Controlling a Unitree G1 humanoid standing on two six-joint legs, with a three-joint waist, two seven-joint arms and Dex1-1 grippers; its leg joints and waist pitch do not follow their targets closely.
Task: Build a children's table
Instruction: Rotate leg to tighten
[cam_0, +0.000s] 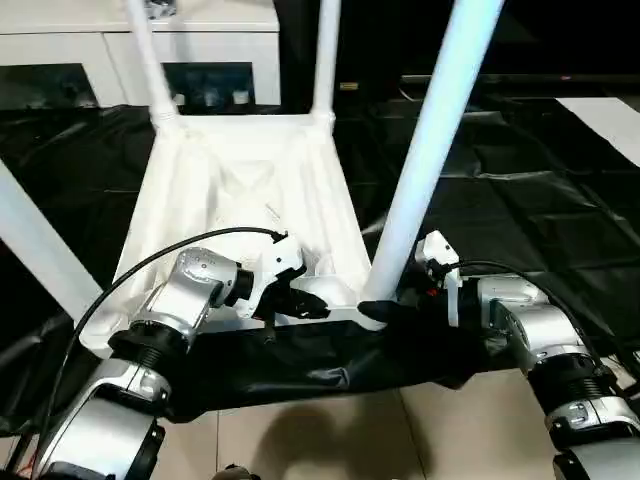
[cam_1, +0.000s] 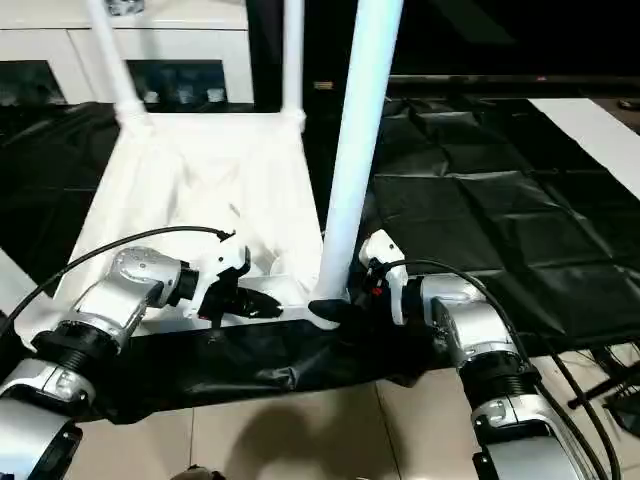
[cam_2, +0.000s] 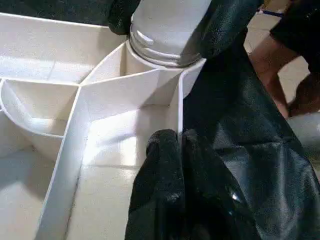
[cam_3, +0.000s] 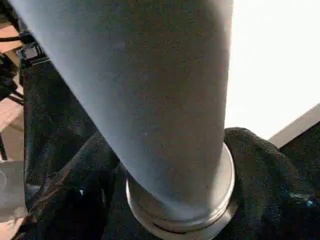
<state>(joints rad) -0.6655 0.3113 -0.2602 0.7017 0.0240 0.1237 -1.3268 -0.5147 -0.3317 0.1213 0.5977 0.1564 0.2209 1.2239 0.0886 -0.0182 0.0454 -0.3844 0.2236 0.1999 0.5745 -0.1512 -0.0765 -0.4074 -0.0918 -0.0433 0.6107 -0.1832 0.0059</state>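
Observation:
The white tabletop (cam_0: 240, 180) lies upside down on a black cloth, ribbed underside up. Legs stand in its corner sockets: two at the far corners (cam_0: 150, 60) (cam_0: 325, 50), one at the near left (cam_0: 40, 250), and the near-right leg (cam_0: 430, 150). My left gripper (cam_0: 315, 300) is shut on the tabletop's near rim beside that socket; in the left wrist view its fingers (cam_2: 162, 150) pinch the thin rim wall. My right gripper (cam_0: 385, 312) is closed around the near-right leg's base just above the socket, with a black finger (cam_3: 265, 165) on each side of the collar.
A black cloth (cam_0: 520, 200) covers the work table under and to the right of the tabletop. A white cabinet with glass doors (cam_0: 60, 50) stands behind. Pale floor tiles (cam_0: 400, 430) show in front of the cloth's near edge. A white sheet (cam_0: 610, 120) lies at the far right.

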